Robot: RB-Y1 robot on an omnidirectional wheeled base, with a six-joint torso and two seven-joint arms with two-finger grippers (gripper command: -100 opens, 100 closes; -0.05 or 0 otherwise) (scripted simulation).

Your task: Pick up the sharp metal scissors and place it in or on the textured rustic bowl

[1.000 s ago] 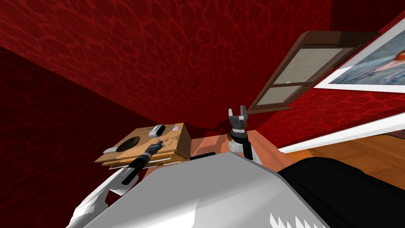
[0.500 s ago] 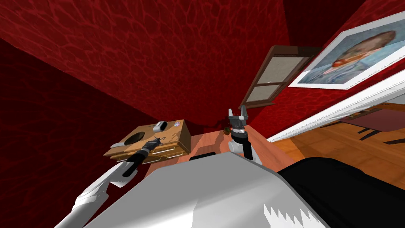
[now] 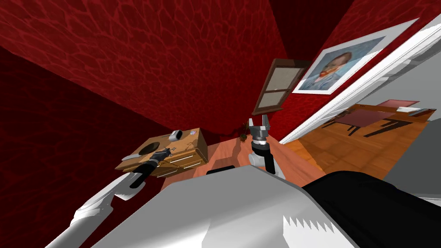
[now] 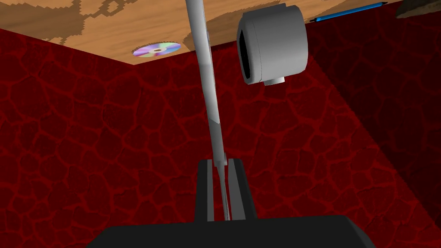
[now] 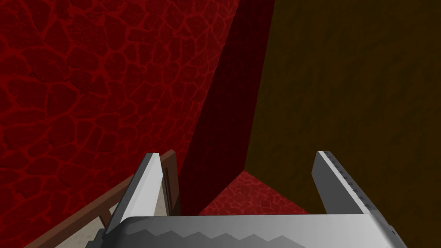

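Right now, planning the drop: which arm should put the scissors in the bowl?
Left. The left gripper is shut on the scissors, close to the bowl on the wooden dresser. The right gripper is open, empty, raised off to the side.

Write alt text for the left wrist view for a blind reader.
The left gripper is shut on thin grey scissors, which point toward a light wooden top. On that top lie a shiny disc and a blue pen, near a grey cylinder; a red cracked-pattern wall is behind.
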